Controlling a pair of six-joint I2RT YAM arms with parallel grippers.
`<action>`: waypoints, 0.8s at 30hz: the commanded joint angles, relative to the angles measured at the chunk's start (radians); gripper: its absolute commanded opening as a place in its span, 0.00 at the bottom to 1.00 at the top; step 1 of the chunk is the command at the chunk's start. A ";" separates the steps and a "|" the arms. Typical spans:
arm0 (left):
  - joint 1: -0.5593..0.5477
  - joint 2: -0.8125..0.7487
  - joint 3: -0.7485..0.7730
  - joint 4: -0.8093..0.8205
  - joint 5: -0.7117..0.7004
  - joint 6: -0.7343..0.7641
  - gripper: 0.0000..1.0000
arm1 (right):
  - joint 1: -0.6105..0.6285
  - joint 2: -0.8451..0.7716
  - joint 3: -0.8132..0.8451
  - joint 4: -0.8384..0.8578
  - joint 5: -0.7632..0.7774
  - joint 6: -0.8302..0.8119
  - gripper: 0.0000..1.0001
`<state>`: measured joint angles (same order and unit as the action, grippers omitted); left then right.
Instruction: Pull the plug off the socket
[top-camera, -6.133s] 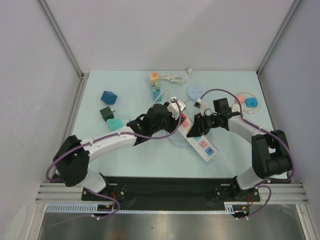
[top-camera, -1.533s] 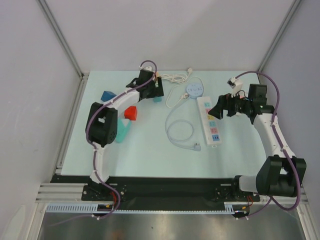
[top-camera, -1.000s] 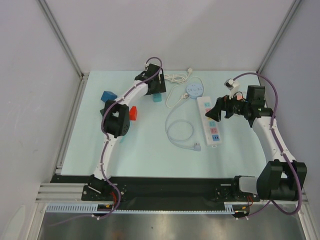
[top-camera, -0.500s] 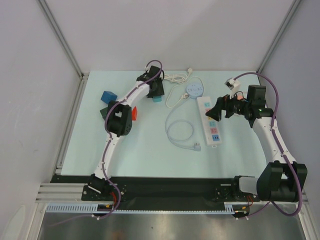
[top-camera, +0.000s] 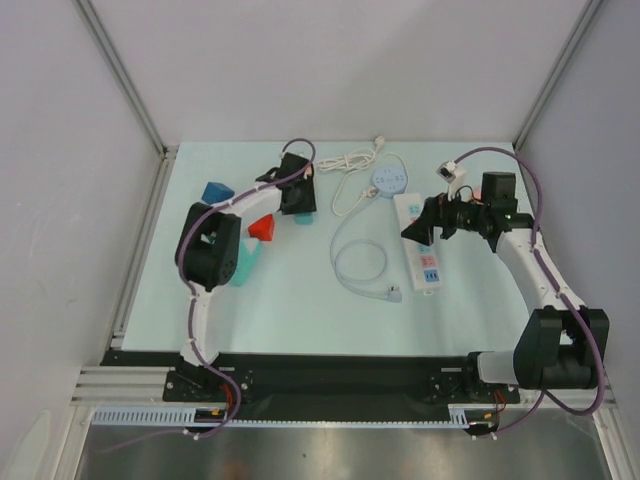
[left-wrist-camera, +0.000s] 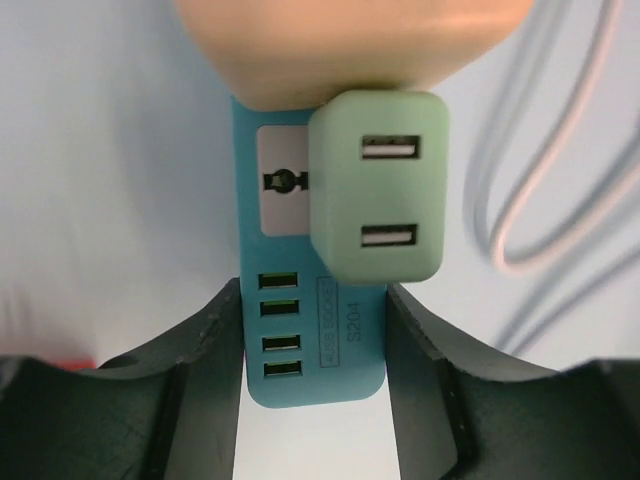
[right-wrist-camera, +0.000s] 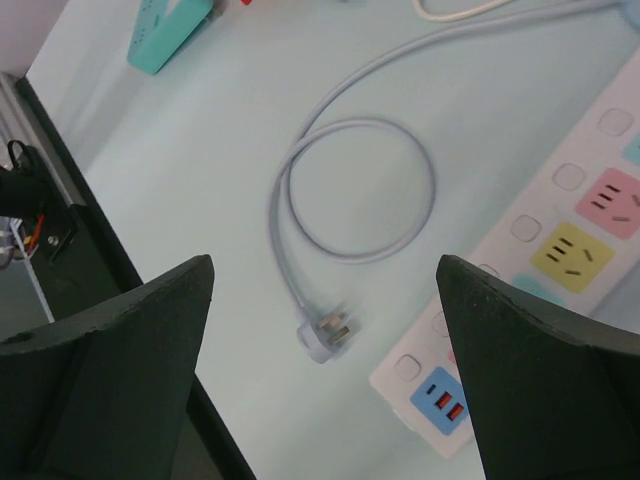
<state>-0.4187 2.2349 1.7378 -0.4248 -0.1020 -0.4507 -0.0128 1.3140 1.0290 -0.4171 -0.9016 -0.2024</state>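
In the left wrist view a pale green plug (left-wrist-camera: 378, 185) with two USB slots sits plugged into a blue socket strip (left-wrist-camera: 315, 345), below an orange block (left-wrist-camera: 350, 45). My left gripper (left-wrist-camera: 315, 300) is shut on the near end of that blue socket, one finger pressed against each long side. From above, the left gripper (top-camera: 297, 200) covers the socket at the table's back left. My right gripper (top-camera: 418, 228) hangs wide open above a white power strip (top-camera: 420, 250), holding nothing.
A grey cable loop ends in a loose plug (right-wrist-camera: 325, 335) beside the white power strip (right-wrist-camera: 560, 230). A round blue hub (top-camera: 387, 181) and a coiled white cord (top-camera: 350, 157) lie at the back. Red (top-camera: 262, 228), blue (top-camera: 216, 192) and teal (top-camera: 243, 262) blocks sit left.
The left gripper has narrowed onto the blue socket's sides and its arm has swung farther back and left. The right gripper has shifted slightly back and right over the white strip.
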 joint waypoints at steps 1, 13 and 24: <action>-0.008 -0.274 -0.221 0.255 0.091 0.058 0.00 | 0.045 0.039 -0.009 0.037 -0.065 0.034 0.99; -0.055 -0.748 -1.012 0.705 0.303 -0.060 0.00 | 0.131 0.177 -0.161 0.441 -0.175 0.466 0.96; -0.212 -0.891 -1.290 0.897 0.311 -0.212 0.00 | 0.295 0.249 -0.103 0.343 -0.079 0.292 0.98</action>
<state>-0.5880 1.4097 0.4683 0.3286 0.1642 -0.6312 0.2806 1.5631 0.8661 -0.0265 -1.0039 0.2180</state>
